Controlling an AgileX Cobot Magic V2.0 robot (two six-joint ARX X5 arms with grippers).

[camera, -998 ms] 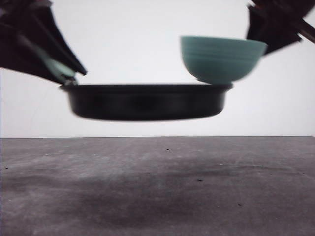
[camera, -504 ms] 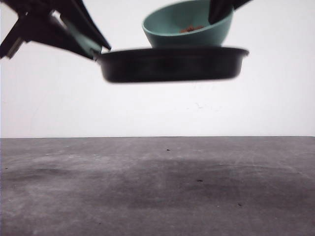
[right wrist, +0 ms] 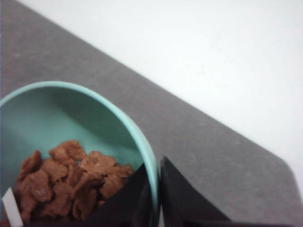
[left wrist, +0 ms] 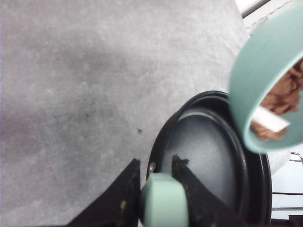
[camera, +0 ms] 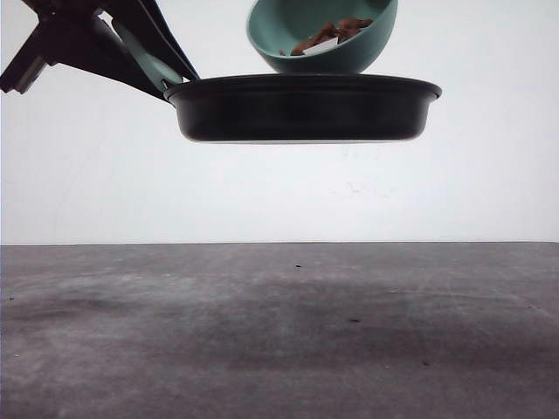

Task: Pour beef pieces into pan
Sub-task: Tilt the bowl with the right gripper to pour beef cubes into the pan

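Up in the air, we see the pan (camera: 301,109) held level, well above the table (camera: 279,332). Our left gripper (left wrist: 154,189) is clamped on the pan's mint handle (left wrist: 163,205), one finger each side. Pan interior looks bare from the left wrist view. We see the bowl (camera: 321,35) tilted over the pan's far side, its mouth turned toward the front camera, its base hidden behind the rim. Beef pieces (right wrist: 66,182) sit heaped inside the bowl, with a white slip (left wrist: 271,119) among them. Our right gripper (right wrist: 154,189) pinches the bowl's rim (right wrist: 142,142), one finger inside, one outside.
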